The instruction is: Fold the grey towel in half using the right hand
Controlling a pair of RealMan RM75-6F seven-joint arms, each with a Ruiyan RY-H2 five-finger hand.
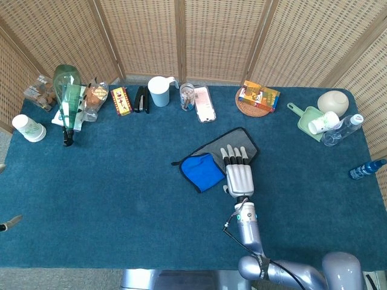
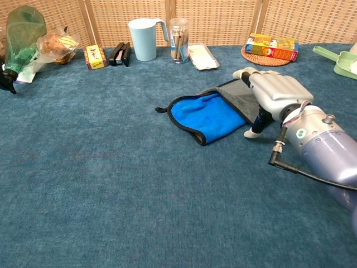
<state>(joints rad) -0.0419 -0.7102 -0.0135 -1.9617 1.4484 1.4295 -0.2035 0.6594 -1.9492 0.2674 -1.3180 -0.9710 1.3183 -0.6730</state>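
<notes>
The towel lies flat near the table's middle. Its grey side [image 1: 232, 139] faces up at the back right, and a blue flap [image 1: 202, 172] is turned over at the front left. In the chest view the grey part [image 2: 237, 91] lies behind the blue flap [image 2: 206, 115]. My right hand [image 1: 239, 173] is stretched out flat, its fingertips [image 1: 233, 155] over the middle of the towel's grey part. It holds nothing. In the chest view the hand [image 2: 274, 93] hovers low over the towel with its thumb pointing down at the cloth. My left hand's fingertips show at the left edge of the head view.
Along the back edge stand a light blue cup [image 1: 159, 91], a glass [image 1: 187, 96], a stapler [image 1: 141, 98], a green bottle [image 1: 66, 90] and a basket with a box [image 1: 257, 96]. At the right are a green scoop [image 1: 310, 121] and water bottles [image 1: 341, 128].
</notes>
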